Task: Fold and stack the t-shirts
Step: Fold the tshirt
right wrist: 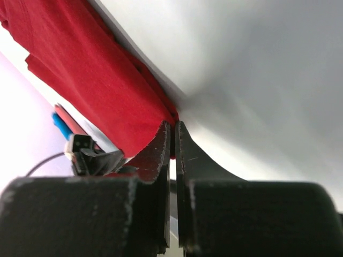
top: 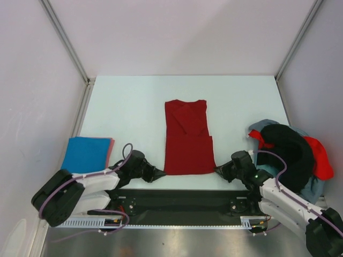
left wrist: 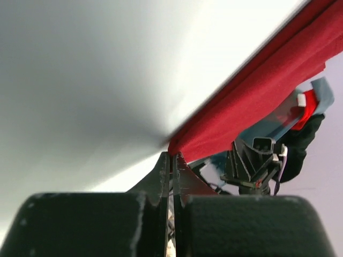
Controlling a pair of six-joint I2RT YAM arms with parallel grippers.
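Note:
A dark red t-shirt lies flat in the middle of the table, its sides folded in to a long strip. My left gripper is shut on its near left corner. At the near right corner my right gripper is shut on the cloth too. In both wrist views the fingertips pinch the very edge of the red cloth. A folded bright blue t-shirt lies at the left on something pink. At the right a loose heap holds black, brighter red and pale grey-blue shirts.
White walls with metal posts close in the table on three sides. A black rail with the arm bases runs along the near edge. The heap at the right lies close beside my right arm.

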